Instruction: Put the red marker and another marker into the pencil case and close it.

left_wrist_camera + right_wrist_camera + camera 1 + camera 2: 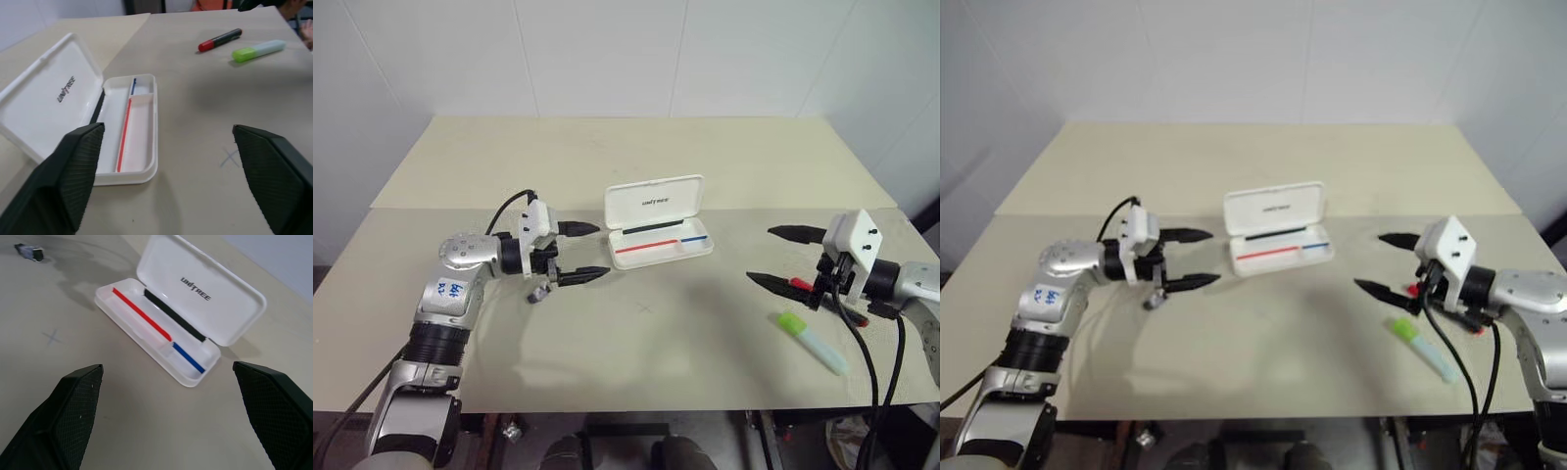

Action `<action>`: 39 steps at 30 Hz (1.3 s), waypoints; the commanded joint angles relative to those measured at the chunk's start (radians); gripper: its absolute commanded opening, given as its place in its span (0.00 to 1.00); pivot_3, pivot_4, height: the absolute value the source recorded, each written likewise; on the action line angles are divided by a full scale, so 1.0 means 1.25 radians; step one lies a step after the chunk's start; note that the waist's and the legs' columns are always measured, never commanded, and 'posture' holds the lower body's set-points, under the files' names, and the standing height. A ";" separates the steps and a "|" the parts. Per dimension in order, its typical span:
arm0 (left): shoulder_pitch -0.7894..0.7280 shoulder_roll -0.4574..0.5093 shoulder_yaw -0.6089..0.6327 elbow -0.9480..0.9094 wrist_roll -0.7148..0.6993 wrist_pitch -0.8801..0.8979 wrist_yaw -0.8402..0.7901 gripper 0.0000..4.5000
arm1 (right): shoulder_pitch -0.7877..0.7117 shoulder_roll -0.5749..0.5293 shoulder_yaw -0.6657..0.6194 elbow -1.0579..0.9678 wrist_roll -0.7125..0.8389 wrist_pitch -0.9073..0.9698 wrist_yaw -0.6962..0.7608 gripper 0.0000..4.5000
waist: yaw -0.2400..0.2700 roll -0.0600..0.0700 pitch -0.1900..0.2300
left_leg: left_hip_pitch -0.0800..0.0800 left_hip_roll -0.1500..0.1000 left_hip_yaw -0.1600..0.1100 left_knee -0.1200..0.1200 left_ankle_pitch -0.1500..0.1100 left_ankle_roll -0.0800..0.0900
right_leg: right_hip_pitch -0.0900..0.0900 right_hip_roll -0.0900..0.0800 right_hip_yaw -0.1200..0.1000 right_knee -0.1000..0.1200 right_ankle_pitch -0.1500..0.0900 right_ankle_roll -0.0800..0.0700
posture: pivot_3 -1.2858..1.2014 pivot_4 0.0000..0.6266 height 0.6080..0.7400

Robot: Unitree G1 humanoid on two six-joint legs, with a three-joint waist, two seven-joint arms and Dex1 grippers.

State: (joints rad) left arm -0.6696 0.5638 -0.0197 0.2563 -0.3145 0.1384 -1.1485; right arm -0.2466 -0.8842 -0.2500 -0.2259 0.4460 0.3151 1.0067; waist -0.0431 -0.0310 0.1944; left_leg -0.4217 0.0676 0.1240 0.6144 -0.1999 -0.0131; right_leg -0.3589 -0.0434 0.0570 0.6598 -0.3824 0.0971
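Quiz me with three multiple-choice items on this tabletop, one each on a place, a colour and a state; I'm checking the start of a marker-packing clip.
1. Where does the red marker lie?
A. inside the pencil case
B. on the table beside the highlighter
C. between the left tool's fingers

2. What colour is the highlighter's cap?
A. lime green
B. blue
C. orange

3. How is the pencil case now?
A. shut flat
B. open, lid raised
C. upside down

Answers:
1 B, the left wrist view shows it flat on the table next to the highlighter.
2 A, the cap end is bright lime on a pale body.
3 B, the lid stands back and the tray with its red, blue and black lines shows.
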 commanded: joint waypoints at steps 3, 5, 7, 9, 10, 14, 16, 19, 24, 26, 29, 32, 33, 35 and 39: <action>-0.044 -0.013 -0.016 0.038 0.035 -0.032 0.015 0.57 | 0.019 -0.007 -0.053 -0.063 0.031 0.023 -0.025 1.00 | 0.004 0.000 0.000 | 0.000 0.000 0.000 0.000 0.000 0.000 | 0.000 0.000 0.000 0.000 0.000 0.000 | 0.52 0.24 1.00; -0.052 -0.019 -0.032 0.049 0.053 -0.038 0.013 0.57 | 0.026 -0.003 -0.060 -0.065 0.030 0.021 -0.030 1.00 | 0.008 0.000 0.000 | 0.000 -0.001 0.000 0.000 0.000 0.000 | 0.000 -0.001 0.000 0.000 0.000 0.000 | 0.52 0.24 1.00; -0.062 -0.020 -0.044 0.063 0.067 -0.050 0.008 0.57 | 0.031 0.001 -0.061 -0.072 0.030 0.021 -0.036 1.00 | 0.009 0.000 0.000 | 0.000 -0.001 0.000 0.000 0.000 0.000 | 0.000 -0.001 0.000 0.000 0.000 0.000 | 0.52 0.24 1.00; -0.079 -0.025 -0.062 0.083 0.086 -0.059 0.002 0.57 | 0.040 0.007 -0.060 -0.079 0.028 0.018 -0.043 1.00 | 0.010 0.000 0.000 | 0.000 0.000 0.000 0.000 0.000 0.000 | 0.000 0.000 0.000 0.000 0.000 0.000 | 0.52 0.24 1.00; -0.090 -0.029 -0.075 0.095 0.096 -0.063 -0.003 0.57 | 0.043 0.010 -0.061 -0.080 0.028 0.016 -0.046 1.00 | 0.011 0.000 0.000 | 0.000 0.000 0.000 0.000 0.000 0.000 | 0.000 0.000 0.000 0.000 0.000 0.000 | 0.52 0.24 1.00; -0.147 -0.064 -0.126 0.152 0.142 -0.074 -0.005 0.57 | 0.048 0.015 -0.066 -0.077 0.028 0.007 -0.053 1.00 | 0.011 0.000 0.000 | 0.000 -0.001 0.000 0.000 0.000 0.000 | 0.000 0.000 0.000 0.000 0.000 0.000 | 0.52 0.24 1.00; -0.178 -0.087 -0.151 0.184 0.167 -0.075 -0.001 0.57 | 0.047 0.020 -0.064 -0.078 0.025 0.004 -0.060 1.00 | 0.012 0.000 0.000 | 0.000 -0.001 0.000 0.000 0.000 0.000 | 0.000 0.000 0.000 -0.001 0.000 0.000 | 0.52 0.24 1.00; -0.219 -0.115 -0.179 0.240 0.207 -0.087 0.006 0.57 | 0.049 0.028 -0.061 -0.084 0.023 0.002 -0.071 1.00 | 0.012 0.000 0.000 | -0.001 -0.001 0.000 0.000 0.000 0.001 | 0.000 0.001 0.000 -0.001 0.000 0.000 | 0.52 0.24 1.00; -0.254 -0.135 -0.203 0.308 0.256 -0.108 0.022 0.57 | 0.061 0.034 -0.066 -0.100 0.028 0.002 -0.083 1.00 | 0.007 0.000 0.000 | -0.001 0.000 0.000 0.000 0.000 0.000 | -0.001 0.001 0.001 -0.001 0.000 0.000 | 0.52 0.24 1.00; -0.262 -0.139 -0.208 0.329 0.272 -0.115 0.029 0.57 | 0.066 0.035 -0.069 -0.106 0.030 0.004 -0.090 1.00 | 0.008 0.000 0.000 | -0.001 0.000 0.000 0.000 0.000 0.000 | -0.001 0.001 0.001 -0.001 0.000 0.000 | 0.52 0.24 1.00; -0.270 -0.141 -0.215 0.354 0.293 -0.122 0.038 0.57 | 0.071 0.035 -0.073 -0.112 0.032 0.005 -0.096 1.00 | 0.010 -0.001 0.000 | -0.001 0.000 0.000 0.000 0.000 0.000 | -0.001 0.001 0.001 -0.001 0.000 0.000 | 0.52 0.24 1.00; -0.275 -0.145 -0.220 0.370 0.308 -0.124 0.045 0.57 | 0.077 0.035 -0.076 -0.119 0.034 0.006 -0.102 1.00 | 0.011 -0.001 0.000 | -0.001 -0.001 0.000 0.000 0.000 0.000 | -0.001 0.001 0.000 -0.001 0.000 0.000 | 0.52 0.24 1.00; -0.276 -0.149 -0.221 0.374 0.312 -0.122 0.048 0.57 | 0.078 0.035 -0.077 -0.120 0.035 0.006 -0.105 1.00 | 0.011 -0.001 0.000 | -0.001 -0.001 0.000 0.000 0.000 0.000 | -0.001 0.001 0.000 -0.001 0.000 0.000 | 0.52 0.24 1.00; -0.277 -0.154 -0.228 0.380 0.324 -0.123 0.047 0.57 | 0.080 0.034 -0.079 -0.124 0.036 0.007 -0.108 1.00 | 0.011 -0.001 0.000 | -0.001 -0.001 0.000 0.000 0.000 0.000 | -0.001 0.001 0.000 -0.001 0.000 0.000 | 0.52 0.24 1.00; -0.287 -0.171 -0.237 0.396 0.350 -0.116 0.061 0.57 | 0.083 0.035 -0.082 -0.134 0.039 0.010 -0.117 1.00 | 0.012 -0.001 0.000 | -0.001 -0.001 0.000 0.000 0.000 0.000 | -0.001 0.001 0.000 -0.001 0.000 0.000 | 0.52 0.24 1.00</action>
State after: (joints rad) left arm -1.0028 0.3572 -0.3087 0.7442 0.1064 -0.0056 -1.0840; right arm -0.1440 -0.8418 -0.3159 -0.3530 0.4758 0.3316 0.8738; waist -0.0282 -0.0316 0.1948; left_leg -0.4229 0.0667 0.1243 0.6143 -0.2004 -0.0127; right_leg -0.3598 -0.0425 0.0573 0.6584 -0.3825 0.0971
